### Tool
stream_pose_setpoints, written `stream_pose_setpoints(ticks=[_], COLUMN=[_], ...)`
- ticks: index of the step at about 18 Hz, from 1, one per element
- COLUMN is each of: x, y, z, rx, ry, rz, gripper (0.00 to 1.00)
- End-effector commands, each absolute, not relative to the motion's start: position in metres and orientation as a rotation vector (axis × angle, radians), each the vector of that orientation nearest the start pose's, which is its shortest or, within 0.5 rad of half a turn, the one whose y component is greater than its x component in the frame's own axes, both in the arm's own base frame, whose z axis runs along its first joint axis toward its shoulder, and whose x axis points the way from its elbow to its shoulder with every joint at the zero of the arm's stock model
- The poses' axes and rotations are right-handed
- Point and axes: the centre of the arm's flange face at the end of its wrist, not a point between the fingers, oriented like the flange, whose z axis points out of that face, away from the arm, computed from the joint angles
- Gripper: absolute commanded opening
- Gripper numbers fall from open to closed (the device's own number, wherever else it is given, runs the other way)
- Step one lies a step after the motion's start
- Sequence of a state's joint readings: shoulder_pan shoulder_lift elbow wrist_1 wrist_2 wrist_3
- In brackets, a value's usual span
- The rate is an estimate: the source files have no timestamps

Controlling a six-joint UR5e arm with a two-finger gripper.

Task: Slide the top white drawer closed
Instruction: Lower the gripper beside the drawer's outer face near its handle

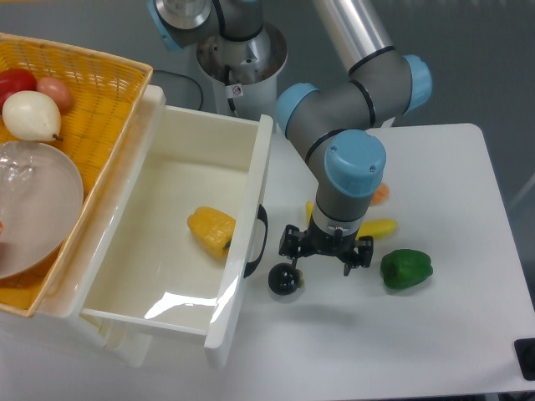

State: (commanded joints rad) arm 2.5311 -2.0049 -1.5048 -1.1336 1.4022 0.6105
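The top white drawer (163, 276) is pulled far out of the cabinet toward the right. Its flat front panel (247, 209) carries a black curved handle (260, 243). A yellow bell pepper (211, 230) lies inside the tray. My gripper (326, 254) points down over the table just right of the handle, a short gap away from it. Its fingers (289, 246) stand apart with nothing between them.
A small dark round object (284, 280) lies on the table below the left finger, near the handle. A green pepper (406, 269), a yellow vegetable (380, 227) and an orange item (381, 195) lie right of the gripper. A yellow wicker basket (92, 83) with produce and a glass bowl (33, 209) sits on the cabinet.
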Motion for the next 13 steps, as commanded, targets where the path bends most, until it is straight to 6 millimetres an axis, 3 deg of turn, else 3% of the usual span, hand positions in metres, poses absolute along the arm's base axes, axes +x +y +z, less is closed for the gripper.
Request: stream_pose_setpoints(ticks=[13], x=[-0.434], y=[0.504], z=[0.316], rx=[-2.930], ry=[-0.479], rz=[-0.129], gripper=[1.00])
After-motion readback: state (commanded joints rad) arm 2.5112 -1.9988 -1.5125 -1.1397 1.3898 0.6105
